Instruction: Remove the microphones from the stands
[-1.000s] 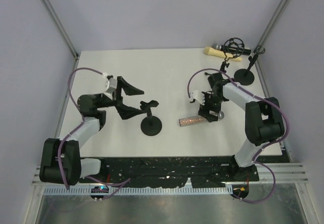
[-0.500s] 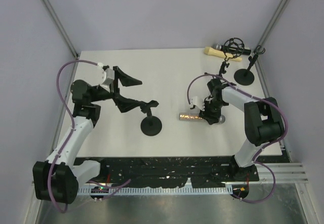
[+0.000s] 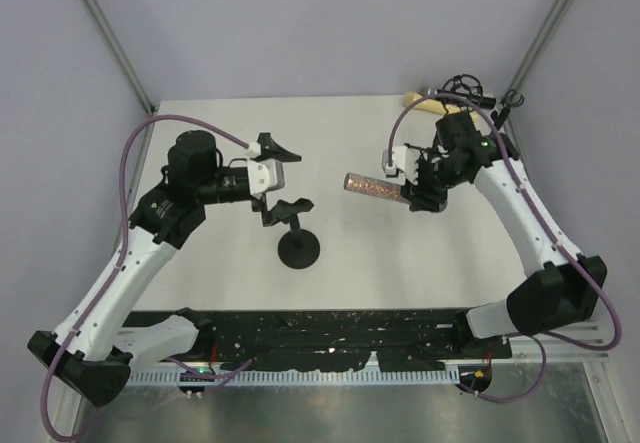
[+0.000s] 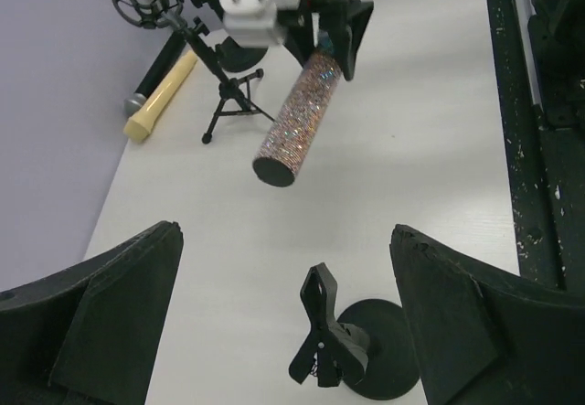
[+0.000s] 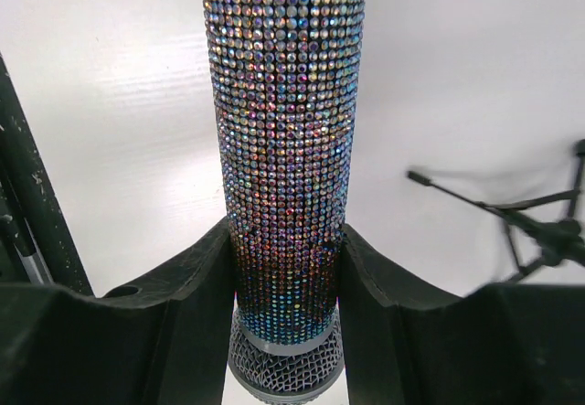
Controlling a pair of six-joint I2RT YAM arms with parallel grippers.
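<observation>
A glitter-covered microphone (image 3: 372, 187) hangs tilted above the table, its mesh head inside my right gripper (image 3: 420, 191). In the right wrist view the right gripper (image 5: 285, 250) is shut on the microphone (image 5: 285, 149) just above the head. The black stand (image 3: 299, 250), a round base with a spring clip (image 4: 322, 332), stands left of the microphone and holds nothing. My left gripper (image 3: 283, 178) hovers open over the clip, and in its own view the left gripper (image 4: 283, 234) has the fingers wide on both sides of it. That view also shows the microphone (image 4: 297, 122) in the air.
A yellow-handled microphone (image 3: 420, 102) lies at the back right corner beside a tripod stand with a ring shock mount (image 3: 463, 88). The tripod's legs (image 5: 539, 227) show in the right wrist view. The black rail (image 4: 539, 103) runs along the table's near edge.
My right gripper has shut on the glitter microphone, which lay on the table, and lifted it up and toward the back. The left arm rose and swung right over the stand.
</observation>
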